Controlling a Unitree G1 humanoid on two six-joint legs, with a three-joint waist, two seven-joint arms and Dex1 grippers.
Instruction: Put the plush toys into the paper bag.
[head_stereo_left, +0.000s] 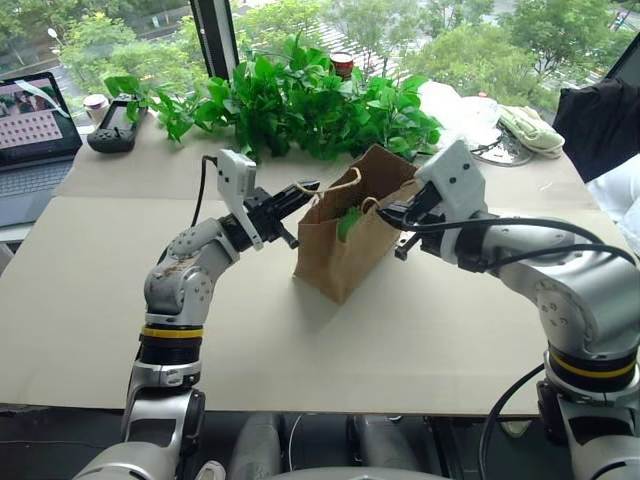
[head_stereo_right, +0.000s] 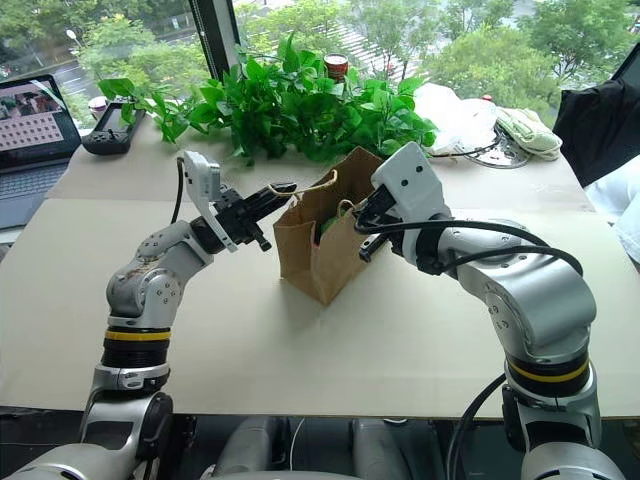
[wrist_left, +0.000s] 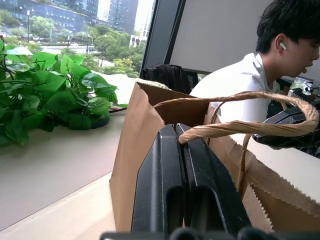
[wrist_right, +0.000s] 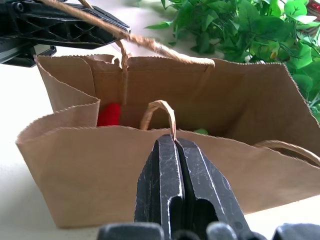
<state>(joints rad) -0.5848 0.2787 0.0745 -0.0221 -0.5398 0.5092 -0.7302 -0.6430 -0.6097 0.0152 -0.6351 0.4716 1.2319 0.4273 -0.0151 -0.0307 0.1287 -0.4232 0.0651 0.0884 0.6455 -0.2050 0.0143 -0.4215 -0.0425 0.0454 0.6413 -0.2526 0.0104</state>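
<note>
Left tool (head_stereo_left: 308, 187) and right tool (head_stereo_left: 385, 212) each pinching a handle, paper bag (head_stereo_left: 345, 250) upright, mouth up.

Beige table (head_stereo_left: 90, 300) beside daylit window (head_stereo_left: 480, 30)

**Both toys sit inside the open bag**

I see the brown paper bag (head_stereo_left: 345, 262) standing upright on the counter, mouth open, its serrated top edge spread wide. One twine handle (wrist_left: 250, 127) arches above the rim; the other (wrist_right: 161, 111) loops up at the near wall. Down inside, I can make out the red plush toy (wrist_right: 109, 114) against one end (mostly hidden), and a sliver of the light-green toy (wrist_right: 201, 131) further along.
</note>
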